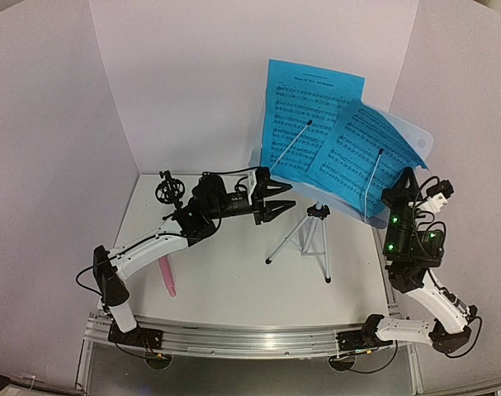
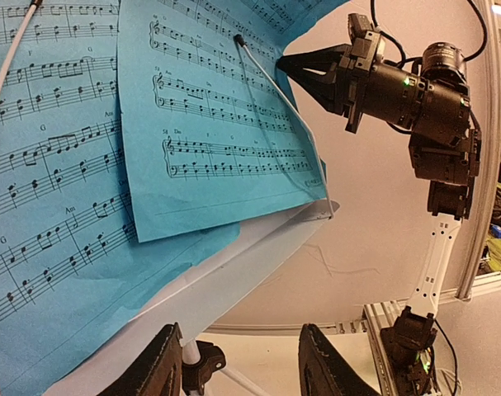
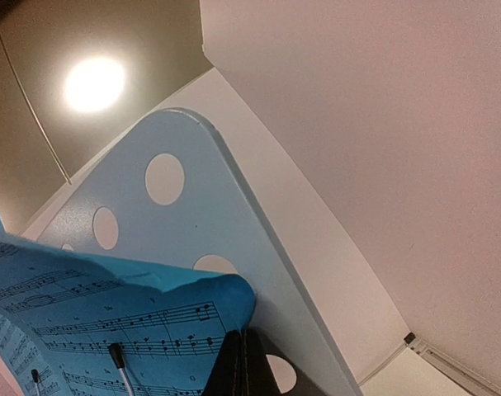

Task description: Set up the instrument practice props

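Ahead of your open, empty left gripper (image 2: 238,332) stand two blue paper sheet-music pages (image 2: 217,124); your right gripper (image 2: 290,68) is closed at their edge.

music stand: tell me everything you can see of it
The music stand stands upright on spread silver tripod legs. Its pale desk, plastic-looking with round holes, tilts back and carries two overlapping blue sheet-music pages, each pinned by a thin wire arm. The right gripper sits, fingers shut, at its right edge.

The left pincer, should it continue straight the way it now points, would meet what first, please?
Probably the music stand: the left pincer is open and aims at its neck just under the pale desk; depth is unclear.
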`<act>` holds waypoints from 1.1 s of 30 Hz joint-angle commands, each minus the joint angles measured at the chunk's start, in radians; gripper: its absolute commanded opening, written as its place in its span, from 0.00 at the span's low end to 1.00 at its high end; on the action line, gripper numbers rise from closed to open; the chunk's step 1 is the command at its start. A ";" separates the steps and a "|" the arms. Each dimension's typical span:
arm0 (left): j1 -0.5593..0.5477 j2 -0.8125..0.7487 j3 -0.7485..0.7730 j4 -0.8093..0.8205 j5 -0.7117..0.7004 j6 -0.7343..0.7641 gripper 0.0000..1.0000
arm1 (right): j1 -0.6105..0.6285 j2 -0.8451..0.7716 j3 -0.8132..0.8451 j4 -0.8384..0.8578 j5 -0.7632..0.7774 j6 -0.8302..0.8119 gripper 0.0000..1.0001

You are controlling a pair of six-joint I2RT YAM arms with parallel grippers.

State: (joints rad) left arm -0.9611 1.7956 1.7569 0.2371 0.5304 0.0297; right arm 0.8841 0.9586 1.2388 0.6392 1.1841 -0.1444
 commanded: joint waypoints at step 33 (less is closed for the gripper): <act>-0.003 0.028 0.047 0.067 0.009 0.060 0.48 | -0.007 -0.090 0.178 -0.676 -0.109 0.005 0.00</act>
State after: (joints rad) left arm -0.9611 1.8205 1.7585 0.2379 0.5285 0.0773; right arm 0.8841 0.8853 1.4113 0.0298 1.0955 -0.1561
